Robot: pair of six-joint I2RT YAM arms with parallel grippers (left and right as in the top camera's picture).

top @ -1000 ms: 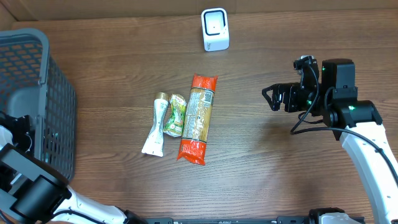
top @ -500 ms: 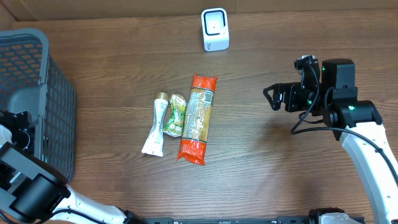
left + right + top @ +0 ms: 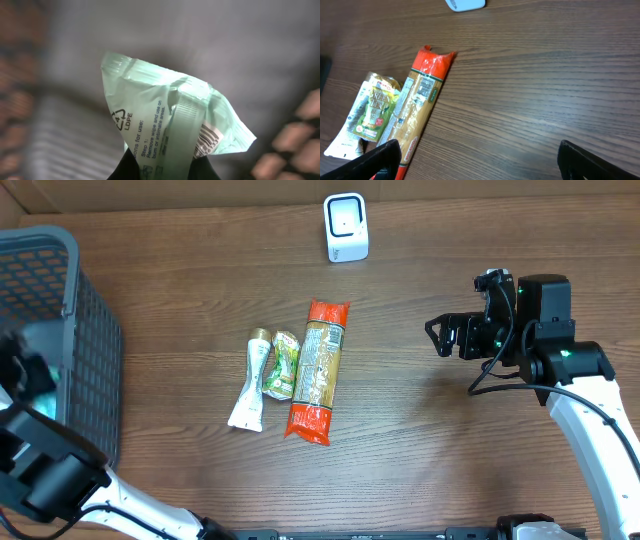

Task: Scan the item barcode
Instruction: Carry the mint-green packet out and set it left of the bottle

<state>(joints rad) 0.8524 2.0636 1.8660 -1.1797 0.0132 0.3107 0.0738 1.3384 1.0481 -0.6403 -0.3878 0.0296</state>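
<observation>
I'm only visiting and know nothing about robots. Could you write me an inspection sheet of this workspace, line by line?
surface: brown wood-grain table.
job's things: white scanner standing at the far edge; pale green wipes pack, its barcode showing.
clutter: orange-ended pasta packet, green packet and white tube lying side by side mid-table; grey mesh basket at the left.
hands: left hand shut on the wipes pack; right hand open, empty, above the table to the right of the packets.
cables: black cable looping beside the right arm.
surroundings: tan strip beyond the table's far edge; too little shows to name it.
</observation>
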